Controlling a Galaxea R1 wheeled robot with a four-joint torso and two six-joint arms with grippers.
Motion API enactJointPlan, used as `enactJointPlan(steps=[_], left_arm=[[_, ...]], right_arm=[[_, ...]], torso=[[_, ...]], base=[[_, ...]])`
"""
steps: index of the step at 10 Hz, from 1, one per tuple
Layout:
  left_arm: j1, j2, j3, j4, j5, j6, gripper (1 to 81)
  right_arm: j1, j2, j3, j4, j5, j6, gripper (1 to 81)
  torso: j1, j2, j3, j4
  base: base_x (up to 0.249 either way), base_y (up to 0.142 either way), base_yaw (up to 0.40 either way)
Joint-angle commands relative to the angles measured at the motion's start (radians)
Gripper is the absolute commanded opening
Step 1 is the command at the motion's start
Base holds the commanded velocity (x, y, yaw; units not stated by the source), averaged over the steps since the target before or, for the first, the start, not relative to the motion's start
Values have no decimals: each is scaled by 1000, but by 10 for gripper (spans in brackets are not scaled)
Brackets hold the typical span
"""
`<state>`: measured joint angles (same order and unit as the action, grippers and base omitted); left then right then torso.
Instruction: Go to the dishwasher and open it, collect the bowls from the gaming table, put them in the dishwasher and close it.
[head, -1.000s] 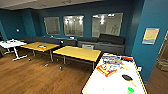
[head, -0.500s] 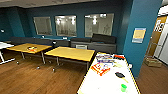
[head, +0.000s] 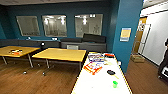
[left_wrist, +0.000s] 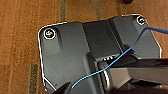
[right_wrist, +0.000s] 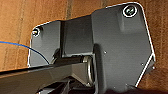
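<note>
Where the wooden floor (head: 37, 82) runs toward the blue back wall (head: 72, 10), a long white-topped gaming table (head: 100, 83) is seen in the head view, reaching from the lower edge of the picture toward the blue pillar (head: 126, 30). On its far half colourful boxes (head: 96, 57) and an orange packet (head: 93, 67) are laid; nearer, a dark bowl-like thing (head: 111, 72) and a small green cup (head: 114, 84) are set apart from each other on the white top. To the left of this table two yellow tables (head: 61, 54) are placed side by side, the further one bearing a small orange item (head: 15, 52). Dark sofas (head: 85, 45) are lined under three windows (head: 55, 25). A poster (head: 125, 34) is fixed to the pillar, and a person (head: 165, 63) is partly seen at the right edge. In both wrist views wooden floor is seen beneath the robot's dark plate; whether either pincer is apart or together cannot be told.
</note>
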<state>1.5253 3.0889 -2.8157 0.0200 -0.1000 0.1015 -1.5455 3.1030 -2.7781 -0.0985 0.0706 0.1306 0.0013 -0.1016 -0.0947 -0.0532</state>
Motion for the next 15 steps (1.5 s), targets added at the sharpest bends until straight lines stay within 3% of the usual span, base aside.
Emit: enactJointPlan(steps=[1, 7, 9, 15], left_arm=[[-52, 4, 1, 6, 49, 1, 811], [-52, 4, 1, -2, 48, 1, 811], [-52, 2, 1, -5, 48, 4, 811], [-52, 1, -1, -8, 45, -2, 811]], right_arm=[[52, 9, 3, -7, -48, -3, 811], [52, 7, 2, -7, -48, -2, 811], [54, 7, 2, -7, -48, -2, 811], [61, 4, 5, -4, -55, -3, 811]], torso=[[0, 0, 0, 0], [0, 0, 0, 0], [0, 0, 0, 0], [0, 0, 0, 0]], base=[[0, 0, -317], [0, 0, -239], [0, -104, 0], [0, 0, 0]])
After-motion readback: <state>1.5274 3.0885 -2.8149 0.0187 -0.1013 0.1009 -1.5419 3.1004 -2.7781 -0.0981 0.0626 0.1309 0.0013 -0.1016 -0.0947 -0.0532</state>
